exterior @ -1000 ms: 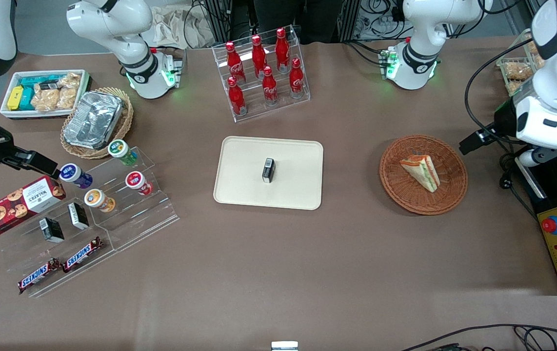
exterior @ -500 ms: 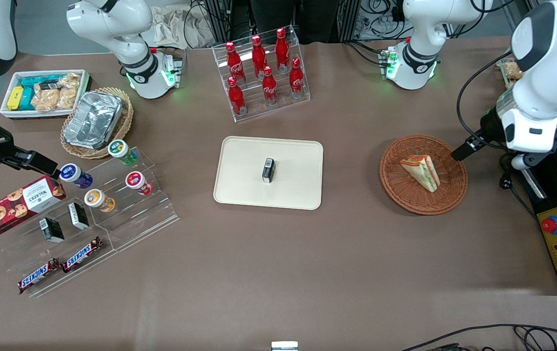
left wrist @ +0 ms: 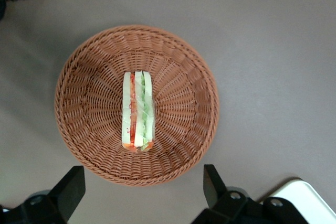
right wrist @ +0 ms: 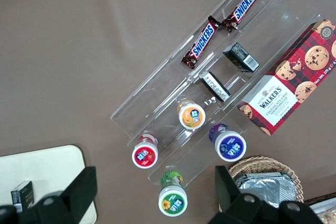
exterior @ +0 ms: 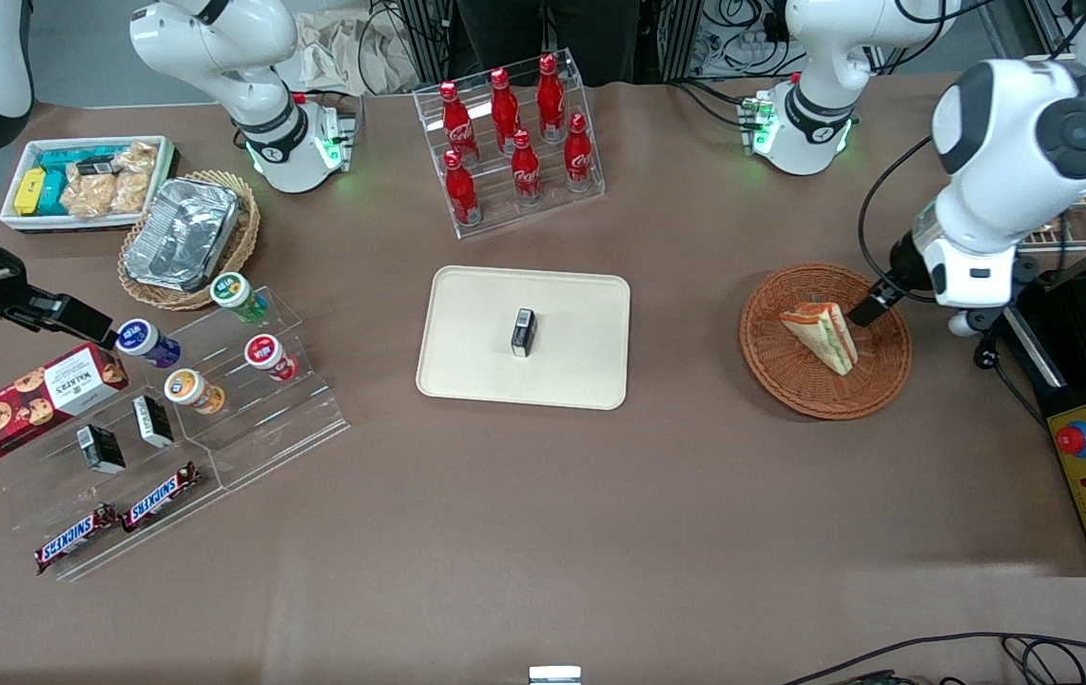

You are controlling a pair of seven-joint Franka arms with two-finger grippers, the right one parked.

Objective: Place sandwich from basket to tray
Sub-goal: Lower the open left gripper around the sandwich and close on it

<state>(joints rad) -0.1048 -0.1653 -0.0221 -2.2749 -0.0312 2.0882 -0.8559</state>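
Left wrist view: the gripper (left wrist: 142, 195) is seen with its jaws spread wide apart, nothing held between them and nothing touched. Its two dark fingers (left wrist: 71, 187) are seen hanging above the surface (left wrist: 273, 51), just outside the rim of the basket (left wrist: 79, 129), one to each side of the sandwich's line. The sandwich (left wrist: 137, 111) is lying in the middle of the basket, with its pale bread slices and green and red filling turned toward the camera and its long edge running straight away from the gap between the jaws. A corner of the cream tray (left wrist: 310, 198) is visible beside one finger.

From the front view, the gripper (exterior: 871, 306) is seen over the basket (exterior: 790, 381), at the rim toward the working arm's end, just beside the sandwich (exterior: 824, 335) and apart from it. The tray (exterior: 476, 371) lies well apart from the jaws, toward the parked arm's end, with a small dark box (exterior: 524, 332) on it.
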